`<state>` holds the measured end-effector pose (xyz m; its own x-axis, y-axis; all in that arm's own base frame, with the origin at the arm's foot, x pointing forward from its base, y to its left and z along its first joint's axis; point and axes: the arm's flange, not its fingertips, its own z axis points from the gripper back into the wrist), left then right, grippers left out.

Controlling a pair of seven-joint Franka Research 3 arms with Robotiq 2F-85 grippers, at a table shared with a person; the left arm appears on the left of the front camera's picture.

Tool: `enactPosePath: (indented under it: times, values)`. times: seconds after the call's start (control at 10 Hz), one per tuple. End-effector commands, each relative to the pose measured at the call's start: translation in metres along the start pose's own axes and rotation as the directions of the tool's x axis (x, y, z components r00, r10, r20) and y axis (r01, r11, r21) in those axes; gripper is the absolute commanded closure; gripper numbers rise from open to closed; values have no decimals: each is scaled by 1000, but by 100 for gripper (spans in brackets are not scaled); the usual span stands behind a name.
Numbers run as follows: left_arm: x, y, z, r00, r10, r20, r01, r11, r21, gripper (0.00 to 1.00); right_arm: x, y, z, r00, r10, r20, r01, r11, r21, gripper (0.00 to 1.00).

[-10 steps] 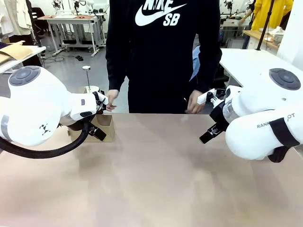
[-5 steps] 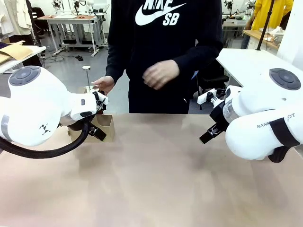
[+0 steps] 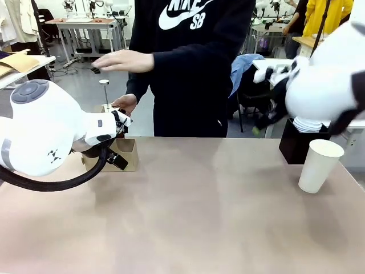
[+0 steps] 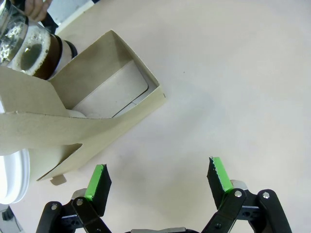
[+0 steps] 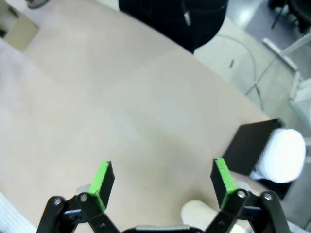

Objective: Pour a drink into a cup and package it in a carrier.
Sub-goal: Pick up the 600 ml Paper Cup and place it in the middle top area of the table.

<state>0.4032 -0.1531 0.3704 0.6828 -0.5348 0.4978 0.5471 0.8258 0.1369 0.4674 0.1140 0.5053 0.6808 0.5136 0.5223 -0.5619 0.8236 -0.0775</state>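
Left wrist view: fingers (image 4: 97, 182) wide apart beside the carrier (image 4: 73, 128)

The left arm (image 3: 40, 128) lies low at the left, its forearm pointing toward the middle and its wrist bent down. The left gripper (image 4: 158, 175) points downward, jaws spread wide, with nothing between the green pads (image 4: 98, 180). The right arm (image 3: 325, 85) is raised high at the right and looks blurred. The right gripper (image 5: 163, 180) also faces down, jaws wide apart and empty. The person's one hand (image 3: 122, 60) reaches across the chest, flat, palm down. The other hand (image 3: 126, 104) is lower, at waist height, fingers curled.
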Motion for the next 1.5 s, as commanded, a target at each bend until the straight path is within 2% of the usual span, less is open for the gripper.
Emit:
enactPosePath:
  times: [0.0, 0.2, 0.3, 0.5, 0.7, 0.8, 0.9, 1.1, 1.2, 1.3, 1.4]
  values:
    - [0, 1, 0, 1000, 2, 0, -2, 1000, 0, 0, 21, -57, 38, 999, 39, 14, -40, 989, 144, 0]
    - [0, 1, 0, 1000, 2, 0, -2, 1000, 0, 0, 9, -109, 76, 992, 92, 86, -110, 963, 247, 0]
    - [0, 1, 0, 1000, 2, 0, -2, 1000, 0, 0, -8, -136, 84, 982, 140, 128, -173, 939, 298, 0]
    - [0, 1, 0, 1000, 2, 0, -2, 1000, 0, 0, -66, -197, 81, 944, 160, 289, -265, 889, 374, 0]
    - [0, 1, 0, 1000, 2, 0, -2, 1000, 0, 0, -142, -234, 60, 871, 101, 480, -310, 872, 379, 0]
    - [0, 1, 0, 1000, 2, 0, -2, 1000, 0, 0, -184, -244, 43, 827, 75, 557, -330, 867, 373, 0]
    - [0, 1, 0, 1000, 2, 0, -2, 1000, 0, 0, -212, -249, 26, 803, 61, 592, -348, 856, 382, 0]
    - [0, 1, 0, 1000, 2, 0, -2, 1000, 0, 0, -250, -254, 0, 722, 28, 692, -396, 836, 380, 0]
    - [0, 1, 0, 1000, 2, 0, -2, 1000, 0, 0, -251, -252, -3, 711, 26, 703, -404, 834, 377, 0]
    - [0, 1, 0, 1000, 2, 0, -2, 1000, 0, 0, -256, -245, 12, 763, 31, 645, -345, 865, 366, 0]
    - [0, 1, 0, 1000, 2, 0, -2, 1000, 0, 0, -256, -245, 12, 763, 31, 645, -345, 865, 366, 0]
